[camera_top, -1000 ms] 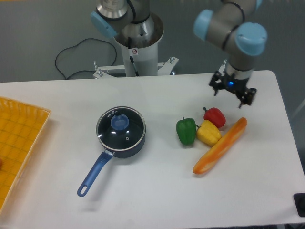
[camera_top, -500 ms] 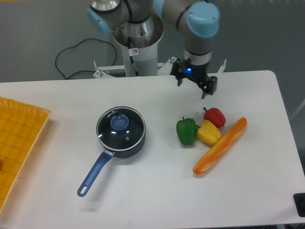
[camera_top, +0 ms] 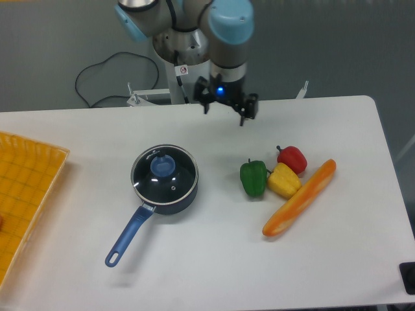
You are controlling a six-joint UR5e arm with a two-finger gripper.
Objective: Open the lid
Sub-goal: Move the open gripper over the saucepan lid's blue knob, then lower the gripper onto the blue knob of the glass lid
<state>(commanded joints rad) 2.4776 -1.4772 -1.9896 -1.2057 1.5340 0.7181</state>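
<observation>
The round glass lid (camera_top: 165,173) with a silver rim and a blue knob (camera_top: 162,166) sits closed on the dark blue saucepan (camera_top: 187,194), whose long blue handle (camera_top: 128,235) points to the lower left. My gripper (camera_top: 225,116) hangs open and empty above the table's back part. It is to the upper right of the lid and well apart from it.
A green pepper (camera_top: 253,177), a yellow pepper (camera_top: 284,180), a red pepper (camera_top: 292,158) and an orange baguette-like piece (camera_top: 299,197) lie right of the pan. A yellow basket (camera_top: 26,194) stands at the left edge. The robot base (camera_top: 188,58) stands behind the table.
My gripper has moved steadily to the left along the back of the table, from above the peppers toward the pan's side. The lid and pan have not moved.
</observation>
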